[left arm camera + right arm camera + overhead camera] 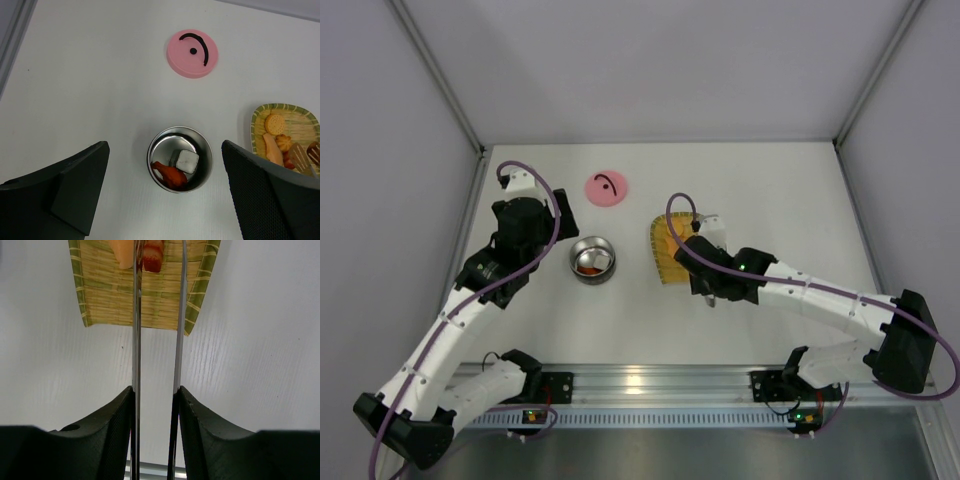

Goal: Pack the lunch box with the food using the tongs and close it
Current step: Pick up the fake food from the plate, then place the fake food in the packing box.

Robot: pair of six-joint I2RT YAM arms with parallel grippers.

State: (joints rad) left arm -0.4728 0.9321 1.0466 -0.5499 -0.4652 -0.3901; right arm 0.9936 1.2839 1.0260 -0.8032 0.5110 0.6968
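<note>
tongs clamped in right gripper, one thin arm flat against each of the fingers, to turn a squeeze of the fingers into a squeeze of the tongs. half pressed now: arms apart, nearly side by side. poked out over tray, because of food lying there. red piece between the two arms, close against one, clear of the other. not pinched yet, by the look of it. tips off the top edge of the right wrist view, so cannot tell for sure. pale piece just beside, outside the tongs.

box open on table, near tray, good for a short carry. inside already: red-orange piece and dark piece with white, touching. lid flat on table beyond box, well apart, out of the way of packing, handle mark up. left gripper spread wide, holding nothing, hanging by box, maybe waiting for the lid job.

about partway through, at a guess: two pieces packed, several more on tray. next, probably a tighter squeeze on red piece, then a lift across to box. danger of a small piece slipping from such thin smooth arms.
</note>
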